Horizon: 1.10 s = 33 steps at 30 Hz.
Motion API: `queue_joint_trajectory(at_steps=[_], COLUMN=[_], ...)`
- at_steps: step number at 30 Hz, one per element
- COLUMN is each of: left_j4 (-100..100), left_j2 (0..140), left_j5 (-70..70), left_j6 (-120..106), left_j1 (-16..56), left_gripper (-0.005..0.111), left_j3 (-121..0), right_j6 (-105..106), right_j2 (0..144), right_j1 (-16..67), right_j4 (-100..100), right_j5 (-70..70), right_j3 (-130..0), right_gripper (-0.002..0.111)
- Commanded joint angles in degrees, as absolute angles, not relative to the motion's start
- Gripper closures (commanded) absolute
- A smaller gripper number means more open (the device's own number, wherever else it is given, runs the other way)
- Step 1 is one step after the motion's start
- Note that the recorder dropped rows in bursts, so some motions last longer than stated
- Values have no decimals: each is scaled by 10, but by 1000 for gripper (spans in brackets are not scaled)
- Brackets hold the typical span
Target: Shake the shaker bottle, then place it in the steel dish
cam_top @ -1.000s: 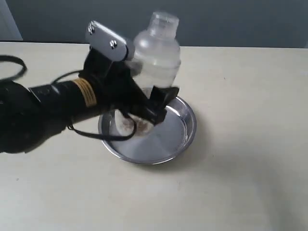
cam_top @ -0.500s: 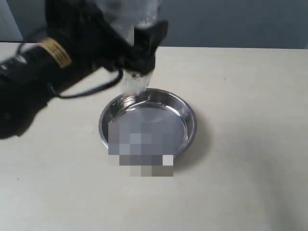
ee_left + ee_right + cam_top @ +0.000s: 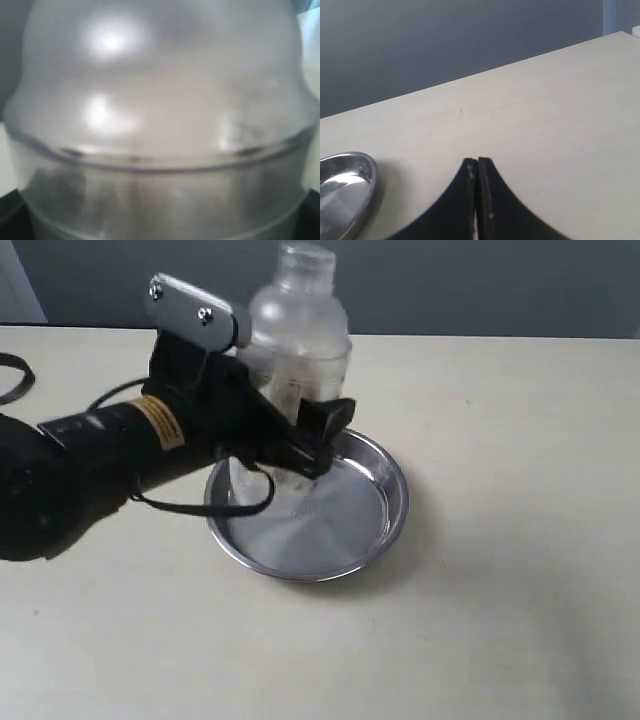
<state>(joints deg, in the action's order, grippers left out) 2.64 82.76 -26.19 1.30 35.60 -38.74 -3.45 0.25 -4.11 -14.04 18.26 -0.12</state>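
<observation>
0.5 s ago I had the bottle [image 3: 297,335] swung up high, its top out of the picture. Now I have brought it down again, over the left part of the dish [image 3: 388,502]. My left claw [image 3: 292,430] grips it around the lower body, with 1 black finger [image 3: 325,425] across its near right side. It stands nearly upright, cap on top. I cannot tell whether its base touches the dish floor. Its frosted dome fills my left wrist view. My right claw [image 3: 478,167] is pressed closed with nothing in it, well above the table [image 3: 500,590], apart from the dish.
</observation>
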Motion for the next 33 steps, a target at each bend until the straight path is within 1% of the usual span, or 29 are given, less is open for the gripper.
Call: queue_joint_trajectory(at_steps=[1, 2, 4, 6, 8, 9, 11, 13, 14, 16, 19, 20, 21, 23, 24, 26, 28, 30, 31, 32, 33], left_j4=[-15, 9, 66, 37, -34, -63, 0, 98, 131, 136, 0, -13, 7, 81, 135, 161, 69, -31, -29, -9, 47], left_j2=[767, 799, 863, 845, 789, 762, 756, 814, 848, 853, 772, 761, 764, 821, 873, 893, 835, 771, 766, 773, 809], left_j5=[-246, -201, -198, -268, -366, -385, -304, -217, -213, -238, -343, -341, -307, -230, -220, -230, -324, -415, -403, -354, -301], left_j6=[18, 3, 10, 43, 37, 12, -19, -77, -79, -57, -48, -48, -48, -80, -75, -30, 9, -5, -13, -15, -42], left_j1=[363, 357, 349, 366, 383, 384, 383, 362, 354, 356, 386, 389, 389, 373, 359, 363, 393, 412, 412, 412, 401], left_gripper=[106, 106, 106, 106, 106, 106, 106, 106, 106, 106, 106, 106, 106, 106, 106, 106, 106, 106, 106, 106, 106], left_j3=[-432, -411, -377, -381, -406, -425, -437, -405, -393, -395, -434, -442, -439, -404, -379, -370, -379, -402, -405, -402, -389], right_j6=[-33, -33, -33, -33, -33, -33, -33, -33, -33, -33, -33, -33, -33, -33, -33, -33, -33, -33, -33, -33, -33], right_j2=[0, 0, 0, 0, 0, 0, 0, 0, 0, 0, 0, 0, 0, 0, 0, 0, 0, 0, 0, 0, 0], right_j1=[-40, -40, -40, -40, -40, -40, -40, -40, -40, -40, -40, -40, -40, -40, -40, -40, -40, -40, -40, -40, -40], right_j4=[-139, -139, -139, -139, -137, -137, -137, -137, -137, -137, -137, -137, -137, -139, -139, -139, -139, -139, -139, -139, -139], right_j5=[176, 176, 176, 176, 176, 176, 176, 176, 176, 176, 176, 176, 176, 176, 176, 176, 176, 176, 176, 176, 176], right_j3=[0, 0, 0, 0, 0, 0, 0, 0, 0, 0, 0, 0, 0, 0, 0, 0, 0, 0, 0, 0, 0], right_gripper=[109, 109, 109, 109, 109, 109, 109, 109, 109, 109, 109, 109, 109, 109, 109, 109, 109, 109, 109, 109, 109])
